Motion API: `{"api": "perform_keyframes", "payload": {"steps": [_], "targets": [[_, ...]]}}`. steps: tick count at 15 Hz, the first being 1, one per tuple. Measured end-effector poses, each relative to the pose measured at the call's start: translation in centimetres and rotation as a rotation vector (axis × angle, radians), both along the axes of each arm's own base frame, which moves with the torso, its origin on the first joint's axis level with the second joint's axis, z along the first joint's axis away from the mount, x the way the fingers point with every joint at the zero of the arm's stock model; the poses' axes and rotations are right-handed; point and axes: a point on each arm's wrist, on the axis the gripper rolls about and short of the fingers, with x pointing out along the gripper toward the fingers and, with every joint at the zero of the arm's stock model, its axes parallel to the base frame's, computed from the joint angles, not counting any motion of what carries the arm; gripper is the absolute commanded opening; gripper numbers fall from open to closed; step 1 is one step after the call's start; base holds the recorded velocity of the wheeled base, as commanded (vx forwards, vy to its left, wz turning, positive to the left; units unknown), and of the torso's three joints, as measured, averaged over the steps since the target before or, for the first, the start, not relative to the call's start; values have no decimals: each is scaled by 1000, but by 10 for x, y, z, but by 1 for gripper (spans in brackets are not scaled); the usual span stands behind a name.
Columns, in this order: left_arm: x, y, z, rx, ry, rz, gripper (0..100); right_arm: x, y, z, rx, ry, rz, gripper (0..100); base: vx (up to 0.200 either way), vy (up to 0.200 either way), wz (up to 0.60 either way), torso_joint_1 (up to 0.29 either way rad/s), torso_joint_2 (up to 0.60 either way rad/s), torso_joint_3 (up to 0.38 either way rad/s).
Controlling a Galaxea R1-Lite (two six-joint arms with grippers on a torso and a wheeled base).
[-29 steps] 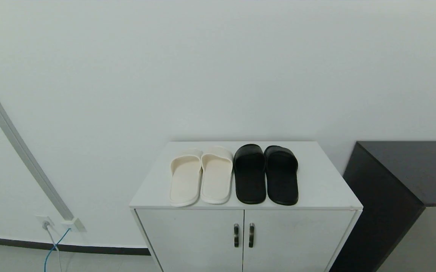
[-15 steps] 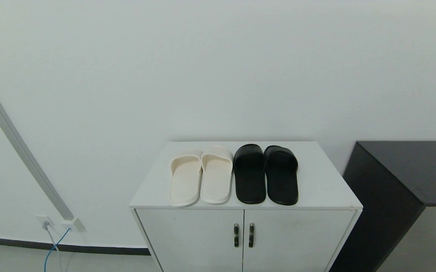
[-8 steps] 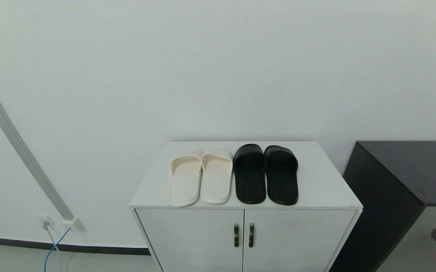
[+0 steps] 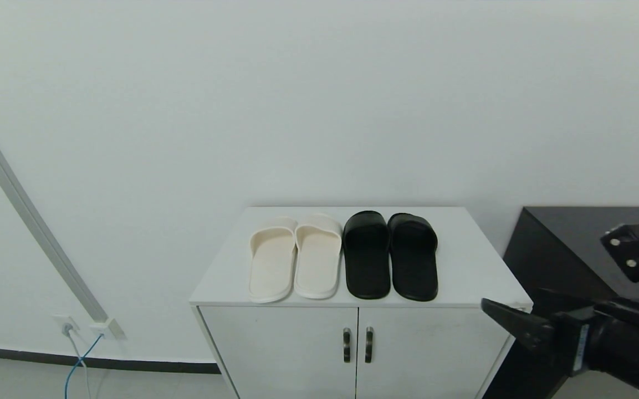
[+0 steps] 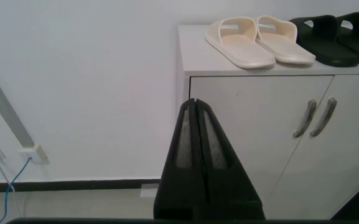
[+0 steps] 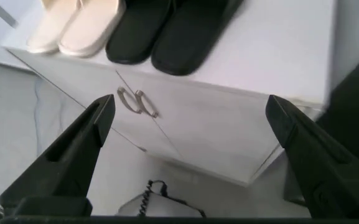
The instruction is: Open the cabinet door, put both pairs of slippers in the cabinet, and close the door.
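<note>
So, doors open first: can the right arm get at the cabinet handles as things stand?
Probably yes: the right gripper hangs open near the right corner of the cabinet, and nothing stands before the door handles.

No text or number is showing legibly. The cabinet, the cream slippers and the black slippers are presenting plain surfaces. A pale strip on the right arm is appearing too blurred to read.

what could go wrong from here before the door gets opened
The two door handles sit close together, so the wide-open right gripper may hook both or the wrong one. Its finger is near the front right corner of the cabinet and might bump it, jolting the white slippers whose heels reach the front edge.
</note>
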Motion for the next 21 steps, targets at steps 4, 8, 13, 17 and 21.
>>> {"api": "perform_keyframes", "payload": {"steps": [4, 8, 13, 17, 21], "targets": [[0, 0, 0, 0, 0, 0, 0, 34, 57, 1, 0, 26, -42, 100, 0, 0, 0, 0, 0, 0], [0, 0, 0, -1, 0, 1, 0, 74, 106, -16, -34, 13, -134, 100, 0, 0, 0, 0, 0, 0], [0, 0, 0, -1, 0, 1, 0, 140, 143, -42, -87, -19, -280, 100, 0, 0, 0, 0, 0, 0], [0, 0, 0, -1, 0, 1, 0, 190, 157, -58, -140, -59, -357, 100, 0, 0, 0, 0, 0, 0], [0, 0, 0, -3, 0, 1, 0, 222, 164, -67, -159, -90, -398, 100, 0, 0, 0, 0, 0, 0]]}}
